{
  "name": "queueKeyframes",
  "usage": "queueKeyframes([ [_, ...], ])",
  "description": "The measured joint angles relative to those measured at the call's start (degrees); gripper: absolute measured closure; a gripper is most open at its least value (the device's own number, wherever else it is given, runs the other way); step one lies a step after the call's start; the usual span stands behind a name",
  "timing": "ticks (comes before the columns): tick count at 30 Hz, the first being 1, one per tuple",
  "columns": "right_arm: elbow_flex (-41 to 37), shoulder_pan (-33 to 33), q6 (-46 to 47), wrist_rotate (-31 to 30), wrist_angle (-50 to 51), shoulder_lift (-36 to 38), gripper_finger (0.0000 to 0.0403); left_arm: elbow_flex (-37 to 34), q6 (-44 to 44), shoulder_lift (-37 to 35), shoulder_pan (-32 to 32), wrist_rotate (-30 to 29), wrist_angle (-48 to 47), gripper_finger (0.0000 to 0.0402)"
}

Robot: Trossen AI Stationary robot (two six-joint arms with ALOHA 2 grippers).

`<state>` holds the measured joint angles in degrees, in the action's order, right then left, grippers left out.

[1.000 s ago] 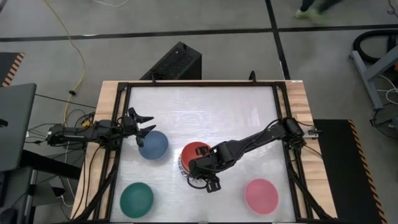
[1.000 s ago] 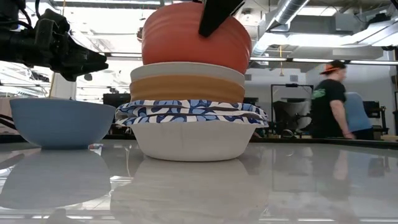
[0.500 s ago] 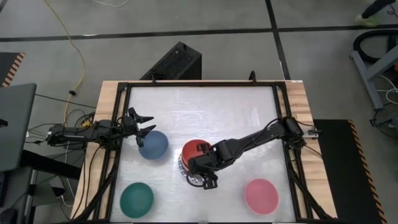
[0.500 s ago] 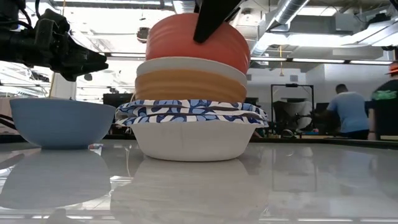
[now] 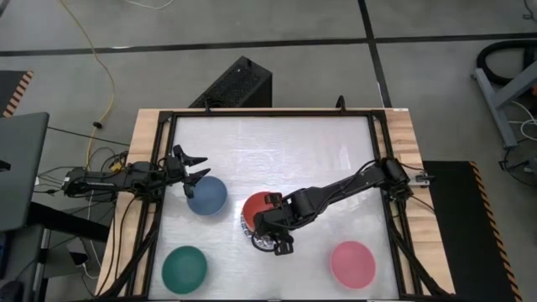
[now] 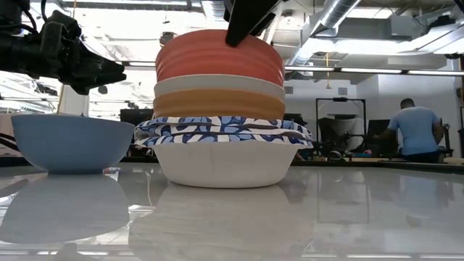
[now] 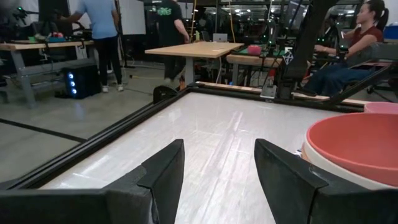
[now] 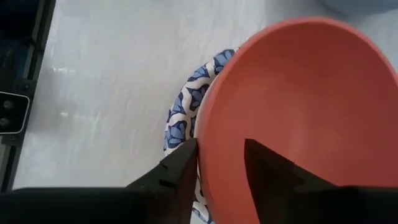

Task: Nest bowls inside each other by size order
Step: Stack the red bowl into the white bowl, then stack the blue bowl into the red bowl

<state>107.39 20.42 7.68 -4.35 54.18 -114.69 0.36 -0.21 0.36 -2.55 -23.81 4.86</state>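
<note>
A stack of bowls stands mid-table. From the bottom it holds a white bowl (image 6: 221,165), blue-and-white patterned bowls (image 6: 221,130), an orange bowl (image 6: 217,103), a cream bowl (image 6: 217,83) and a red bowl (image 5: 258,205) nested on top. My right gripper (image 8: 221,155) is open over the red bowl's near rim (image 8: 205,162), one finger outside it and one inside. My left gripper (image 5: 197,166) waits open at the left, beside the slate-blue bowl (image 5: 206,195). The dark green bowl (image 5: 185,268) and pink bowl (image 5: 352,263) rest on their bases near the front edge.
A black frame (image 5: 268,113) runs round the white table top. The far half of the table holds no bowls. People move about in the room beyond the table (image 6: 417,130).
My right gripper has opened without shifting. The red bowl has dropped from between its fingers and settled lower into the cream bowl on the stack.
</note>
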Motion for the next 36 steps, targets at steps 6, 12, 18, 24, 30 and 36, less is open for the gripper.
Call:
queueKeyframes([
  [6,0.0,1.3,-3.3,0.1,-2.4,0.0,0.025,0.0,0.0,0.0,0.0,0.0,0.0,0.0216],
  [12,0.0,2.4,-5.2,-0.7,-2.8,0.1,0.0271,0.0,0.0,0.0,0.0,0.0,0.0,0.0216],
  [18,0.0,2.3,-4.7,-4.3,-2.9,0.1,0.0316,0.0,0.0,0.0,0.0,0.0,0.0,0.0216],
  [24,0.0,2.3,-4.7,-4.8,-2.8,0.1,0.0388,0.0,0.0,0.0,0.0,0.0,0.0,0.0216],
  [30,0.0,2.3,-4.7,-4.8,-2.9,0.1,0.0379,0.0,0.0,0.0,0.0,0.0,0.0,0.0216],
  [36,0.0,2.2,-4.5,-4.9,-2.9,0.1,0.0386,0.0,0.0,0.0,0.0,0.0,0.0,0.0216],
])
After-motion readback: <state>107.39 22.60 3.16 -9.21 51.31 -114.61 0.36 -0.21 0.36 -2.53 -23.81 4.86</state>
